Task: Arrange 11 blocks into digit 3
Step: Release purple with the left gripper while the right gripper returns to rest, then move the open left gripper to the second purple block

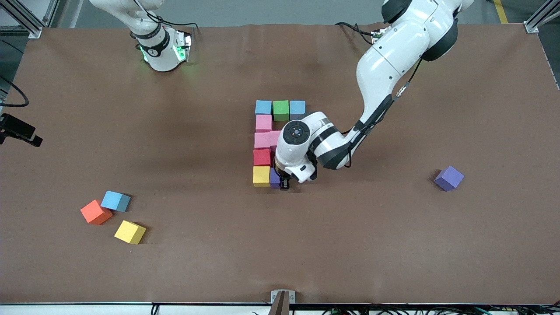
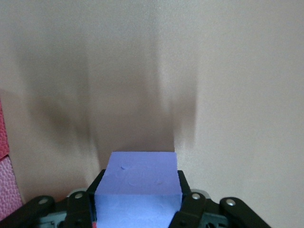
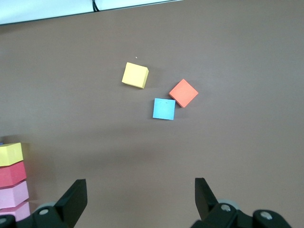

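Gripping a purple cube (image 2: 138, 178) between its fingers, the left gripper (image 1: 284, 180) holds it down at the table (image 1: 393, 240), just beside the yellow cube (image 1: 261, 176) that ends the unfinished digit 3 (image 1: 267, 142) nearest the front camera. From that yellow cube the figure runs away from the camera through a red cube (image 1: 261, 156) and two pink cubes (image 1: 263, 131) to a bar of light blue (image 1: 263, 106), green cube (image 1: 281, 110) and light blue. Another purple cube (image 1: 449, 177) lies well apart toward the left arm's end; toward the right arm's end sit an orange cube (image 1: 96, 212), a light blue cube (image 1: 116, 201) and a second yellow cube (image 1: 130, 232), while the right gripper (image 3: 140, 199) waits with its jaws wide open and empty.
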